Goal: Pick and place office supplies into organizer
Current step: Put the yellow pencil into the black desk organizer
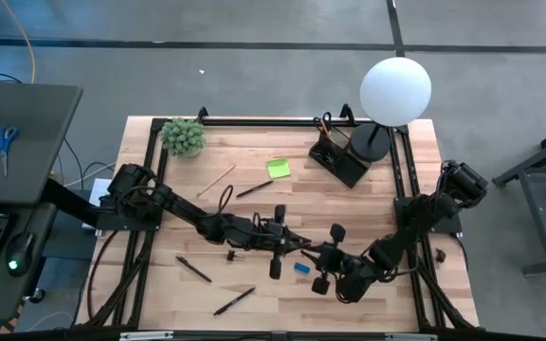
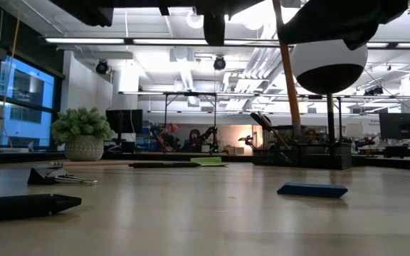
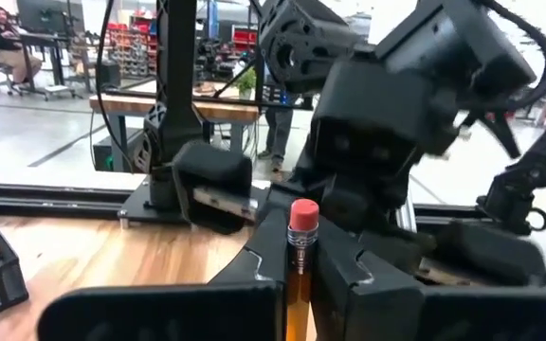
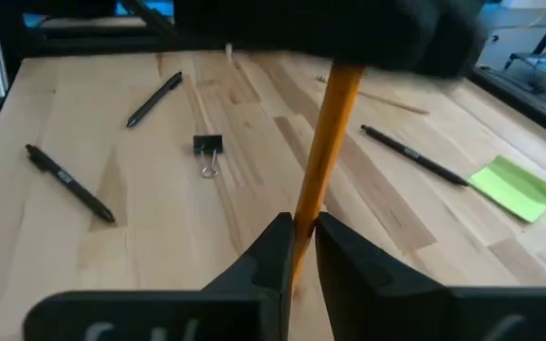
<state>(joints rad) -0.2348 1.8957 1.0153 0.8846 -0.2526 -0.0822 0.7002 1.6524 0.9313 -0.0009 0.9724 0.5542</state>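
- High view, straight down on a wooden table [image 1: 254, 142]: two dark arms meet near the front middle. The left gripper [image 1: 297, 244] and right gripper [image 1: 318, 252] nearly touch, just above one small blue piece [image 1: 301, 268].
- Three black pens lie loose: one by the sticky pad [image 1: 254, 188], one at front left [image 1: 194, 269], one at the front edge [image 1: 234, 300]. One wooden pencil [image 1: 216, 180] lies near the plant. One lime-green sticky-note pad [image 1: 278, 169] sits toward the back.
- One black organizer [image 1: 337, 157] stands at the back right, touching the base of one white globe lamp [image 1: 395, 91]. One potted plant [image 1: 184, 136] sits at the back left corner.
- Low view, level with the tabletop: the blue piece lies flat at right, one pen tip at left, one binder clip [image 2: 57, 177] beyond it. Both grippers hang above, mostly cut off.
- Left wrist view: the left gripper's fingers [image 3: 358, 275] are pinched on one orange pencil [image 3: 300, 256], its pink eraser upright. The right arm fills the space just behind. One person [image 3: 8, 38] sits far off in the room.
- Right wrist view: the right gripper's fingers [image 4: 263, 256] stand narrow, close around the same pencil's shaft; whether they press it I cannot tell. Three pens, one clip and the green pad lie on the table beyond.
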